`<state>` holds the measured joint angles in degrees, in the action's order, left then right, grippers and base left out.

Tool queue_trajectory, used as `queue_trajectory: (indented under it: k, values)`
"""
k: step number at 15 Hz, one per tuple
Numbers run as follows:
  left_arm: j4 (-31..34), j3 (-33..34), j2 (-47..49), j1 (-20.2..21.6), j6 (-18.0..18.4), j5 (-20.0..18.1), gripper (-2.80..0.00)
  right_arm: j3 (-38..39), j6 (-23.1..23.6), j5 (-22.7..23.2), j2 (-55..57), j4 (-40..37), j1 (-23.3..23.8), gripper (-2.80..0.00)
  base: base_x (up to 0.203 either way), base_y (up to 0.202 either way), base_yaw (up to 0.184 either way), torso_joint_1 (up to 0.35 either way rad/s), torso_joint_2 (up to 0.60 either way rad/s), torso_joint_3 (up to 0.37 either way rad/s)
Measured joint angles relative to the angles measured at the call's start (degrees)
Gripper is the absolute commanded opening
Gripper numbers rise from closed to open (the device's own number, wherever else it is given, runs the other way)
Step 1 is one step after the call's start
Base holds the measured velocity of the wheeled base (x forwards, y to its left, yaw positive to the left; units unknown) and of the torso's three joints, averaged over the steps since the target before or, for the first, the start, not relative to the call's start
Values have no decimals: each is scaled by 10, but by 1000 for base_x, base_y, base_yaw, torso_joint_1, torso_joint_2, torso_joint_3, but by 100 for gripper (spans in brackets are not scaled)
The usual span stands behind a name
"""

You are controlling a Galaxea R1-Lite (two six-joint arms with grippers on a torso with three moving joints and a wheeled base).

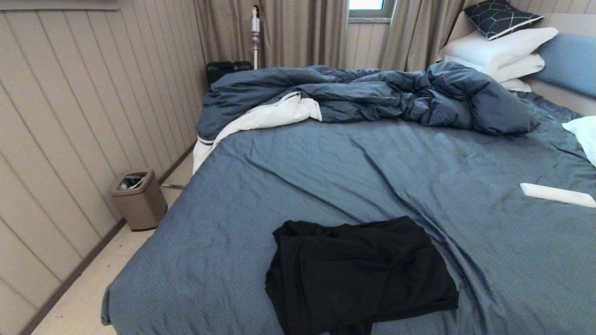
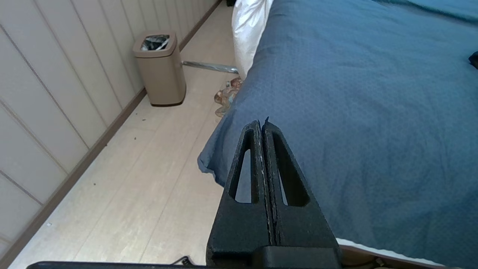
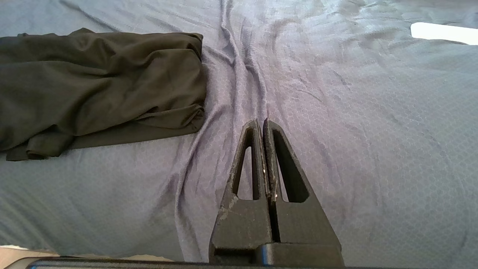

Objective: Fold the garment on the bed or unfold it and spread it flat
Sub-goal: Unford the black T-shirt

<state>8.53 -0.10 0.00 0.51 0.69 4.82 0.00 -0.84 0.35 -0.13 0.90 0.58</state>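
The garment [image 1: 358, 274] is a black T-shirt lying folded over itself in a rumpled heap near the front edge of the bed [image 1: 326, 167]; its print is hidden. It also shows in the right wrist view as the garment [image 3: 97, 82], off to one side of my right gripper [image 3: 262, 121], which is shut and empty above the bare sheet. My left gripper [image 2: 261, 122] is shut with nothing in it, over the bed's front left corner by the floor. Neither arm appears in the head view.
A rumpled dark blue duvet [image 1: 372, 95] with white lining lies across the far half of the bed. White pillows [image 1: 503, 51] stack at the headboard. A flat white object [image 1: 556, 194] rests on the sheet at right. A tan bin [image 1: 138, 199] stands by the wall.
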Motion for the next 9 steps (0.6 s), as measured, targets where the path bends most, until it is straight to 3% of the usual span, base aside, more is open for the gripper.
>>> queue_trajectory:
  k: [9]
  values:
    - [4, 1, 0, 0, 2, 0, -280, 0, 0, 1, 0, 0, 0, -280, 0, 0, 0, 0, 0, 0]
